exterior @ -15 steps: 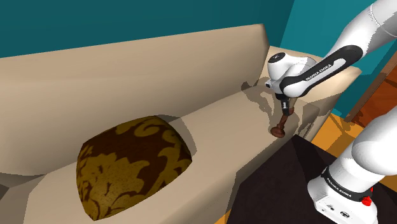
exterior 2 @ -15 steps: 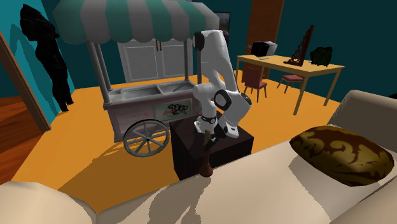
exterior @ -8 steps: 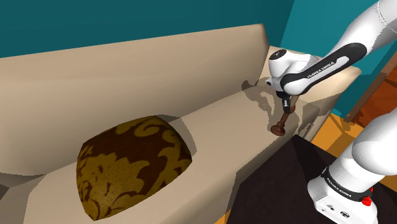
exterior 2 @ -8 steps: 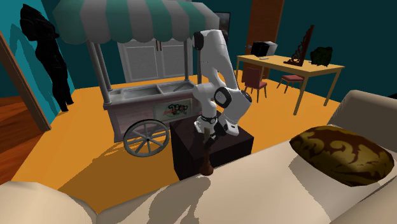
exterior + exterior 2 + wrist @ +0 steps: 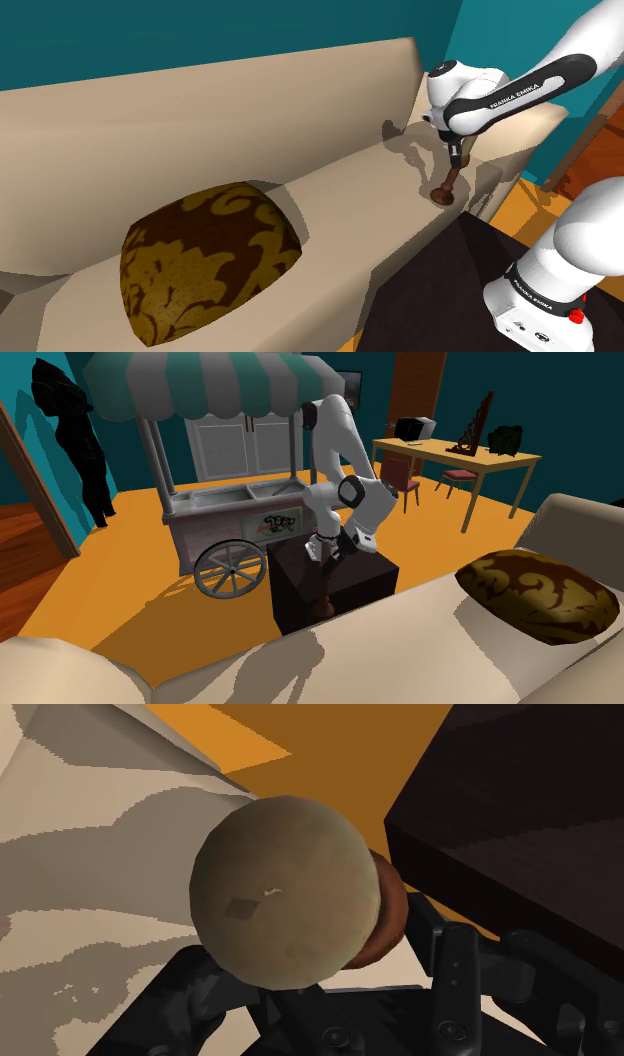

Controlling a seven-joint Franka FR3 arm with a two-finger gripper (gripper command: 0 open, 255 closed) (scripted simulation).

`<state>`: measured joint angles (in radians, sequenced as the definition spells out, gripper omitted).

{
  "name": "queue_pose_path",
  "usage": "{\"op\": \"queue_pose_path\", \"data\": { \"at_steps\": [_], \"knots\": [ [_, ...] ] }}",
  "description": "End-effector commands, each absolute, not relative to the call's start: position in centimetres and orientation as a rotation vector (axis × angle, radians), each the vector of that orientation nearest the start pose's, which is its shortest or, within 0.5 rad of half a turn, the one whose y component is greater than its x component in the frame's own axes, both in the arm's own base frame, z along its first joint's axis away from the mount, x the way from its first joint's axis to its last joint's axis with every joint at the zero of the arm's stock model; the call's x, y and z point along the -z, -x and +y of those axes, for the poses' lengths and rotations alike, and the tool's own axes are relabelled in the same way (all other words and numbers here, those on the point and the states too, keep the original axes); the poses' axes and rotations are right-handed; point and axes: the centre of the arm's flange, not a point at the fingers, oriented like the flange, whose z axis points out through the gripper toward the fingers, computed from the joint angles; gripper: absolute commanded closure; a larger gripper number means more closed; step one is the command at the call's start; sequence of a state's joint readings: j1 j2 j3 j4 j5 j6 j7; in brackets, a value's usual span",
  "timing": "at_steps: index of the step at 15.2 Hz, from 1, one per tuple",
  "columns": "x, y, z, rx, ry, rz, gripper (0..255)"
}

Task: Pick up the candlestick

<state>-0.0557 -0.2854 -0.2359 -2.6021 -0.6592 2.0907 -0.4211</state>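
Candlestick (image 5: pixel 441 194): slim dark brown stem on a round reddish-brown foot. In the wrist view, a dull tan, rounded top covers most of the foot.
Position: upright at the front edge of the sofa (image 5: pixel 330 180) seat, near its arm end. Whether the foot touches the seat cannot be told.
Gripper (image 5: pixel 456 162): pointing down, fingers clamped on the upper stem.
Sofa: beige.
Cushion (image 5: pixel 210 255): brown with gold pattern, well apart along the seat.

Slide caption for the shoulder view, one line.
Franka's black pincer clasps the top of a brown candlestick, upright at the beige sofa's seat edge, patterned cushion nearby.
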Motion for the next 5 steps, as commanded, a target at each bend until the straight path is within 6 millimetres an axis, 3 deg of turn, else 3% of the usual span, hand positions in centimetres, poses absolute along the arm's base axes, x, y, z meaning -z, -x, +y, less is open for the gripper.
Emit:
{"op": "queue_pose_path", "data": {
  "at_steps": [1,5],
  "knots": [
    [-34.9,-37.3,-13.9,-0.628,3.318,-0.93,255],
    [-36.1,-37.3,-13.9,-0.628,3.318,-0.93,255]
  ]
}}
